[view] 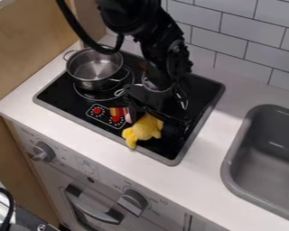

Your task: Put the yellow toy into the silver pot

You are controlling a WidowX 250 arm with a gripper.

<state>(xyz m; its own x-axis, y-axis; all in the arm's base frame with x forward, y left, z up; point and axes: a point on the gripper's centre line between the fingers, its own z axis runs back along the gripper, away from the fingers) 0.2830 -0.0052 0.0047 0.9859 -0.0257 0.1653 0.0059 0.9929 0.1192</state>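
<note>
Plainly, the yellow toy (pixel 145 128) lies at the claw's (pixel 162 115) near side, silver pot (pixel 95 67) up-left; whether it's pinched, one can't tell.

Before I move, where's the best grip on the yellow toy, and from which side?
I'd take the toy by its rounded body, coming down from above. That looks its thickest part, while smaller lobes stick out toward the stove's front edge. Keep clear of the pink thing and striped thing close by its upper left.

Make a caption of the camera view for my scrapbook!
Yellow toy by the black gripper, silver pot on the stove.
</note>
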